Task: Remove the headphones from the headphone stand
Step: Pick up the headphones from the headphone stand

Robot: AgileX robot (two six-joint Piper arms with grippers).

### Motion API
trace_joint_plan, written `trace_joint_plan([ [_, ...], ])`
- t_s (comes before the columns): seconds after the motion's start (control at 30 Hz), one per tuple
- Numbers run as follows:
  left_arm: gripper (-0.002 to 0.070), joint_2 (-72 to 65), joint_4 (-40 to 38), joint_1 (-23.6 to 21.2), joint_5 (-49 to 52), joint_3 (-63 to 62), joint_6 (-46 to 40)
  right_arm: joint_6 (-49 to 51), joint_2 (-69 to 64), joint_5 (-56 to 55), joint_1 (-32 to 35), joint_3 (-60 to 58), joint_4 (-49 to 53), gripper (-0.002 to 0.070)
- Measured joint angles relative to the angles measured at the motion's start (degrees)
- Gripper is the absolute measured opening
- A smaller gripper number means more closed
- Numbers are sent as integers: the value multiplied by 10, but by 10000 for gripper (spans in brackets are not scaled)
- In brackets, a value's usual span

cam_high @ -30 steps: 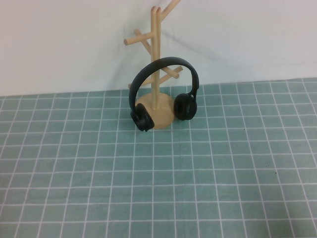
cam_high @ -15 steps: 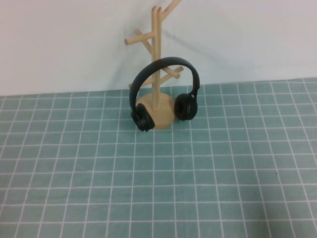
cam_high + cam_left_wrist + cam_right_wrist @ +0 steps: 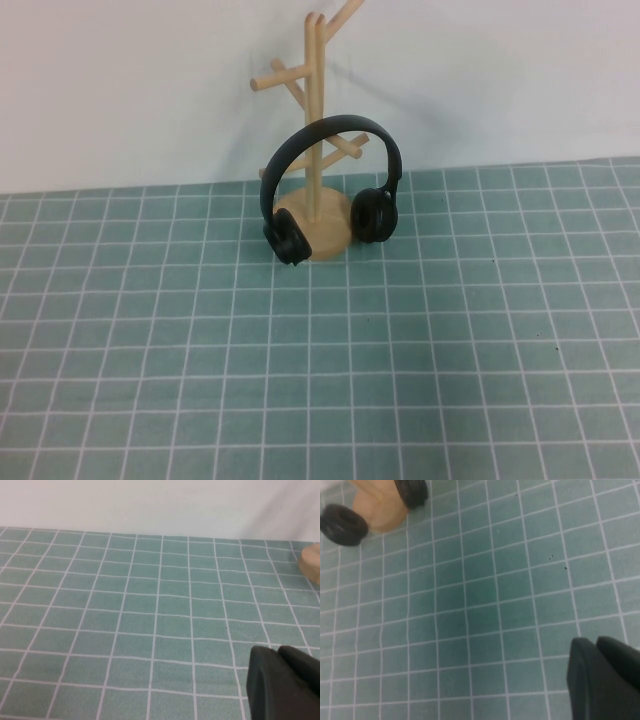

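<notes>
The black headphones (image 3: 330, 130) hang by their headband on a peg of the light wooden headphone stand (image 3: 316, 100) at the back middle of the table. The ear cups hang on either side of the round base. In the right wrist view both ear cups (image 3: 342, 525) and the stand's base (image 3: 380, 510) show at the far edge. In the left wrist view only the edge of the base (image 3: 312, 562) shows. My left gripper (image 3: 277, 651) and my right gripper (image 3: 596, 641) are shut, empty and well apart from the stand. Neither shows in the high view.
A green mat with a white grid (image 3: 320, 380) covers the table. A white wall (image 3: 150, 90) rises right behind the stand.
</notes>
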State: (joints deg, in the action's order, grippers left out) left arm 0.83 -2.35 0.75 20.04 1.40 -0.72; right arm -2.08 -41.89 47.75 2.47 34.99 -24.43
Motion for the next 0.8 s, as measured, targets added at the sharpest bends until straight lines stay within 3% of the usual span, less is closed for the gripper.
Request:
trace_joint_plan([
  [0.17, -4, 0, 0, 0, 0, 0, 0, -62, -124, -5, -34, 71, -38, -8],
  [0.5, -4, 0, 0, 0, 0, 0, 0, -65, -297, -190, -328, 156, -51, -8],
  [0.63, -4, 0, 0, 0, 0, 0, 0, -64, -364, -304, -406, 182, -106, 6],
  [0.7, -4, 0, 0, 0, 0, 0, 0, -68, -395, -366, -433, 200, -149, 61],
  [0.8, -4, 0, 0, 0, 0, 0, 0, -78, -434, -436, -452, 230, -223, 218],
])
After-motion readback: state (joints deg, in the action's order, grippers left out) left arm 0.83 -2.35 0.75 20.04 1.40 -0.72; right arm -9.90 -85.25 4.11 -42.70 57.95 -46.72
